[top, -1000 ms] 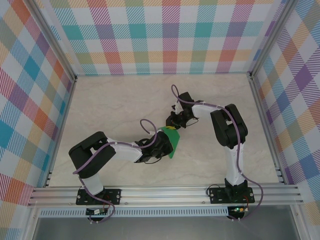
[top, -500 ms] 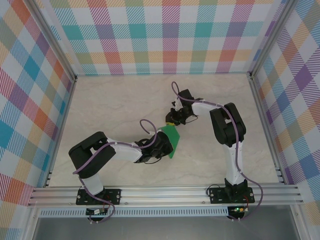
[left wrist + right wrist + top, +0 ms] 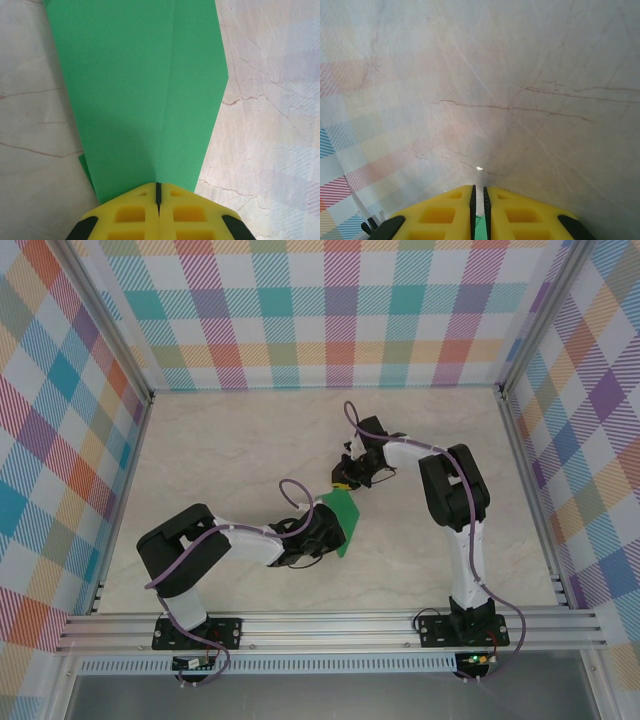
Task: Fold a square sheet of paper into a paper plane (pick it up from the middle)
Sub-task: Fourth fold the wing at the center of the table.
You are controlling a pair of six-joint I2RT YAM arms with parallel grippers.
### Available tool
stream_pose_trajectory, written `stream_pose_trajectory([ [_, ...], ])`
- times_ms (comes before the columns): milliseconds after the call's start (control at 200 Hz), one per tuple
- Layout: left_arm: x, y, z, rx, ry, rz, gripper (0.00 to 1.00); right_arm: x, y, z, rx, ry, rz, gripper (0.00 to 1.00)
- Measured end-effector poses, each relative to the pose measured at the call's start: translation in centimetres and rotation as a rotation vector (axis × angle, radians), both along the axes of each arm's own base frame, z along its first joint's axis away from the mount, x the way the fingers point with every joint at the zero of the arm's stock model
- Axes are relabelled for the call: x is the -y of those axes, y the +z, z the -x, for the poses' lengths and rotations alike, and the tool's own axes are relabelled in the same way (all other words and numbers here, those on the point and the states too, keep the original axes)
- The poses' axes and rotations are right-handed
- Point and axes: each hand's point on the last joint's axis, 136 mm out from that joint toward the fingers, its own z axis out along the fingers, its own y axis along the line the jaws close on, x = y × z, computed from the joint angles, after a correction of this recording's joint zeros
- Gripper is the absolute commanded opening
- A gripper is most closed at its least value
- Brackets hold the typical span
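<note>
The square sheet of paper (image 3: 343,523) is bright green and folded into a long shape with a lengthwise crease, lying mid-table. In the left wrist view the paper (image 3: 140,90) runs away from the fingers, widening toward the far end. My left gripper (image 3: 326,530) (image 3: 158,192) is shut on its near edge. My right gripper (image 3: 344,481) (image 3: 478,192) sits just past the paper's far end, jaws closed to a thin slit over the marble. A sliver of green paper (image 3: 480,234) shows low in that slit; I cannot tell whether it is pinched.
The marble table top (image 3: 220,450) stretches to the left and to the far side. Plaid walls (image 3: 340,310) close in three sides. An aluminium rail (image 3: 330,625) with both arm bases runs along the near edge.
The right gripper has shifted slightly toward the far side, off the paper's far end. The left gripper and the paper have stayed put.
</note>
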Motion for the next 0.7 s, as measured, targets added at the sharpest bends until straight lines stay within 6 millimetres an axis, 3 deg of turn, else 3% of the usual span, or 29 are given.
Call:
stream_pose_trajectory([
  [495, -0.3, 0.0, 0.2, -0.004, 0.006, 0.002, 0.0, -0.1, 0.2, -2.2, 0.034, -0.018, 0.025, 0.17],
  [700, -0.9, 0.3, 0.6, -0.005, -0.005, -0.015, 0.02, 2.1, 1.7, -3.3, 0.109, -0.046, 0.061, 0.26],
])
